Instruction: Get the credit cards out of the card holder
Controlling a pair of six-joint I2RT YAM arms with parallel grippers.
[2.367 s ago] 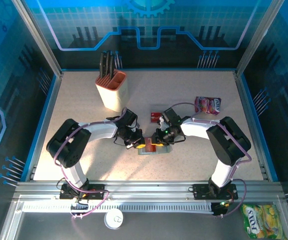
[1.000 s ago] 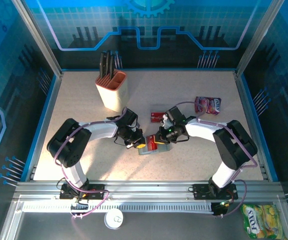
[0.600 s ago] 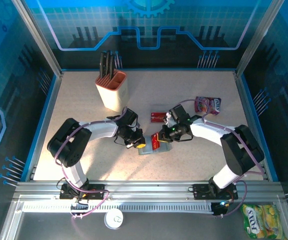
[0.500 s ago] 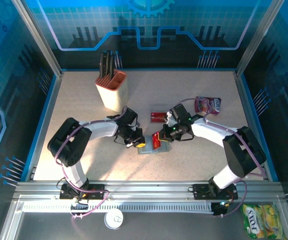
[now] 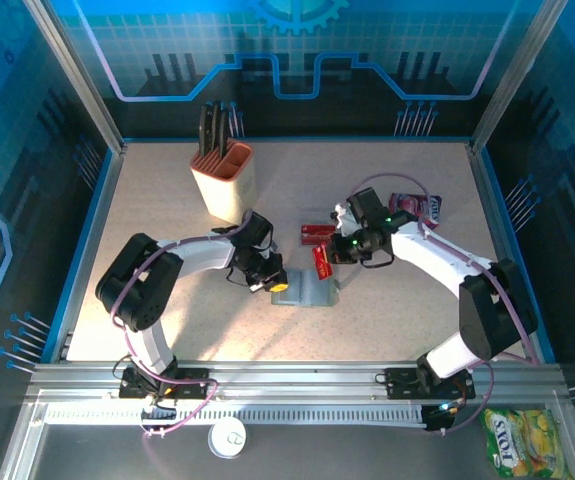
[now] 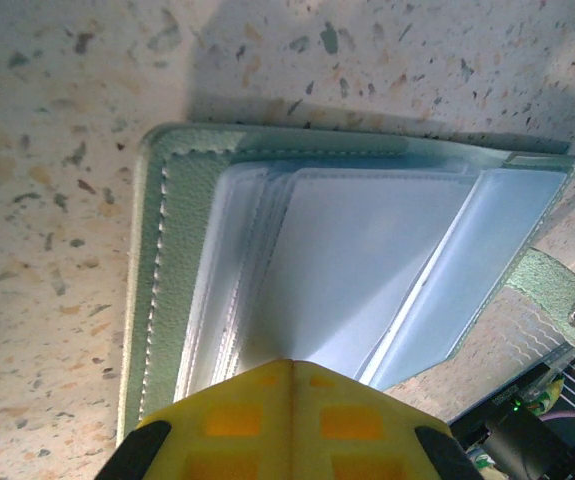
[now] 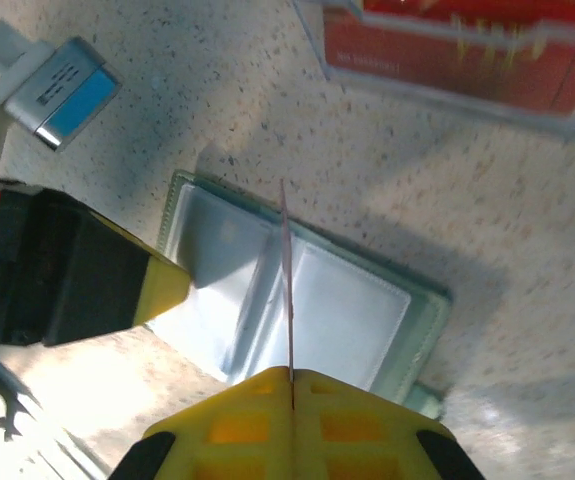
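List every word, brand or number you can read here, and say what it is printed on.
"XOX": green-yellow bag, as far as the letters can be made out.
Pink packet: white lettering, too small to read.
Red card lying flat: yellow print, blurred.

Both arms bend inward. The left end effector [image 5: 273,284] points toward 3 o'clock, jaws closed; the right end effector [image 5: 328,257], toward 9 o'clock, pinches a red credit card [image 5: 320,263].
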